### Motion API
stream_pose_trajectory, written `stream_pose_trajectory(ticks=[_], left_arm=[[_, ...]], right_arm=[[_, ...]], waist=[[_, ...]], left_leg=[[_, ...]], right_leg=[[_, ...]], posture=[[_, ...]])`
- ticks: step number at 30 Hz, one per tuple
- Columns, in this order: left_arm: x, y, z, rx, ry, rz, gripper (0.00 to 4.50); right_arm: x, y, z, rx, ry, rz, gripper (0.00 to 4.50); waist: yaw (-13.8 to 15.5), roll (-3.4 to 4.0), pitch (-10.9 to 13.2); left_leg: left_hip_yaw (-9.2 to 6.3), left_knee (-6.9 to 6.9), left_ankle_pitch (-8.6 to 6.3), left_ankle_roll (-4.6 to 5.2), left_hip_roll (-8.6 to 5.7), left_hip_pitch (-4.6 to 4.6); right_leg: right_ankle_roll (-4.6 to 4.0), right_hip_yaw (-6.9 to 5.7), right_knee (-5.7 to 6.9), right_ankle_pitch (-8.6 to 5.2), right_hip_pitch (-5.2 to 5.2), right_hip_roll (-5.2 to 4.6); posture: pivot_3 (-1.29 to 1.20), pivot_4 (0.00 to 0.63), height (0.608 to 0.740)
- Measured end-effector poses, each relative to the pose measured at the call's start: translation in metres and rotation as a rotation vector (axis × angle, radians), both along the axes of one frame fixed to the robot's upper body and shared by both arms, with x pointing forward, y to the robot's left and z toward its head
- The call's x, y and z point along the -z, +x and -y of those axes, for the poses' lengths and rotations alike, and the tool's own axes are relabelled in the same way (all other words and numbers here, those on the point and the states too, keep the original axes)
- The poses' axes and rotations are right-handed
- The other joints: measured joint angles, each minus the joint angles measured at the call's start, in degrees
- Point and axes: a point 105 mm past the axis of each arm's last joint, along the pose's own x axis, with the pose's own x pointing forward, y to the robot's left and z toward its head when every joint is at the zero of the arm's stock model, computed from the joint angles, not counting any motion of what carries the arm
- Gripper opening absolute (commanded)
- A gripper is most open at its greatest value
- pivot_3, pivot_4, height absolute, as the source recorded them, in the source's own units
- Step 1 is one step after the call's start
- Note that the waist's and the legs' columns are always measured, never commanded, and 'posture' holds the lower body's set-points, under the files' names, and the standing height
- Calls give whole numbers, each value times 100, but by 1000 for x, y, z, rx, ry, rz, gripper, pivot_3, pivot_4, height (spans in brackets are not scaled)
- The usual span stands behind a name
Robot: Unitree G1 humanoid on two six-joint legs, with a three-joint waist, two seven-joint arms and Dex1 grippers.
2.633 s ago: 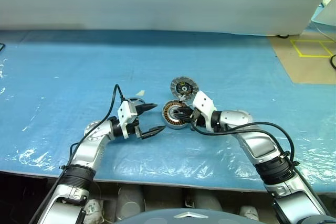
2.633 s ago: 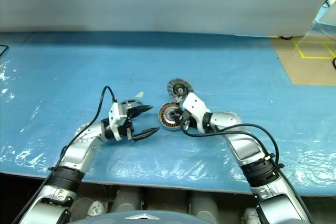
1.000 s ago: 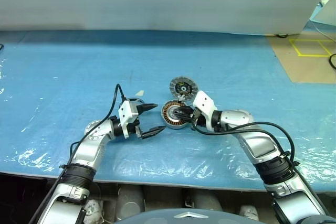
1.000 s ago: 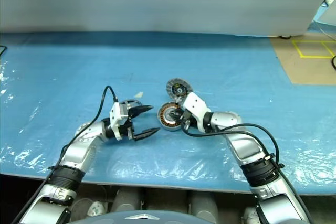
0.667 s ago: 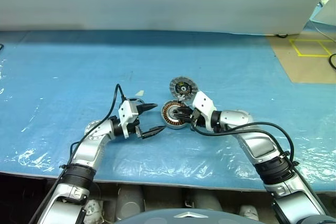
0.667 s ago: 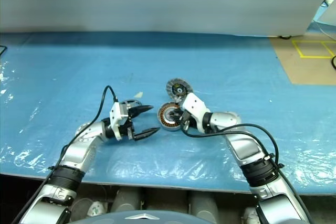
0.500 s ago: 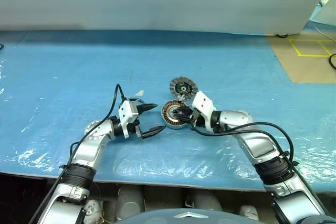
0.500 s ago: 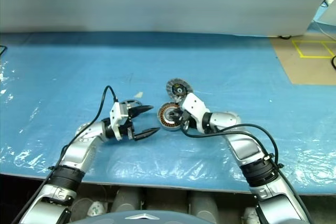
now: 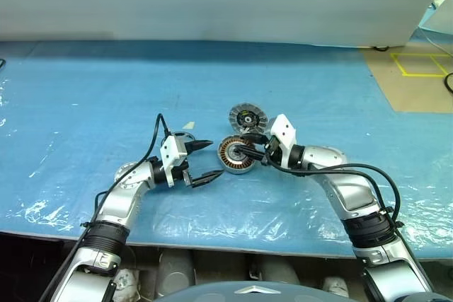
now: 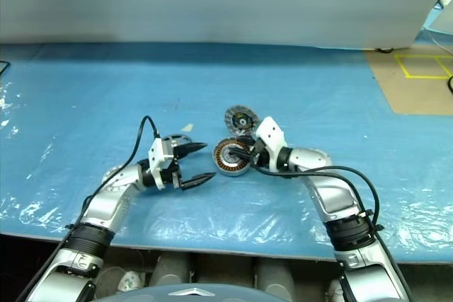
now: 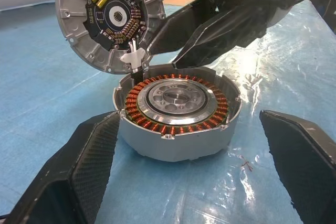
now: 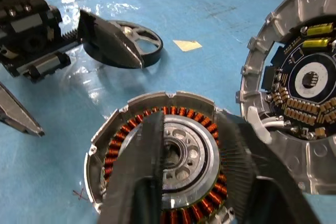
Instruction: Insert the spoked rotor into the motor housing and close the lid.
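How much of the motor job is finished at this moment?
Nothing is finished. The housing sits open on the blue sheet, windings bare, its lid tilted up behind it. The right gripper is at the housing. The rotor lies apart near the open left gripper. Inserting and closing remain.

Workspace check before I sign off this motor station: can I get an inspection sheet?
Surface: blue plastic sheet, wrinkled, glossy.
Job's things: round silver motor housing with copper windings, open, no rotor inside; ribbed silver lid hinged up beside it; black-rimmed spoked rotor flat on the sheet, apart.
Clutter: small yellowish scrap.
Grippers: left gripper open, empty; right gripper over the housing, fingers narrowly apart.
Cables: black cable along each arm.
Surroundings: yellow floor tape.
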Motion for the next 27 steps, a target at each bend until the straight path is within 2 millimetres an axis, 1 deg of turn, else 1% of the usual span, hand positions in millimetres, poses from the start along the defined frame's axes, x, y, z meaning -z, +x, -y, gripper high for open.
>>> stream_pose_trajectory(ticks=[2, 12, 21, 24, 27], left_arm=[[0, 0, 0, 1, 0, 0, 4500], [0, 0, 0, 0, 2, -2, 4500], [1, 0, 0, 0, 4, -2, 4500], [1, 0, 0, 0, 5, -2, 4500], [1, 0, 0, 0, 5, -2, 4500]], right_arm=[[4, 0, -1, 3, -26, 6, 20], [17, -5, -20, -17, -47, -29, 20], [19, -4, -21, -8, -59, -34, 20], [20, -8, -19, 2, 31, -92, 20], [20, -12, -17, -9, 80, -124, 20]], waist=[[-4, 0, 0], [-2, 0, 0], [-2, 0, 0], [1, 0, 0], [1, 0, 0]], left_leg=[[0, 0, 0, 0, 0, 0], [0, -1, 0, 0, 0, 1], [0, 0, 0, -1, -1, 5], [0, -1, -1, -1, 0, 6], [0, -1, -1, -1, 0, 3]], right_leg=[[0, 0, 0, 0, 0, 0], [0, 0, -1, 0, 0, 0], [0, 1, 0, 0, 4, 0], [0, 0, -1, 0, 5, 0], [0, 0, -3, 0, 4, -1]], posture=[[0, 150, 740], [0, 150, 740], [0, 150, 740], [0, 150, 740], [0, 150, 740]])
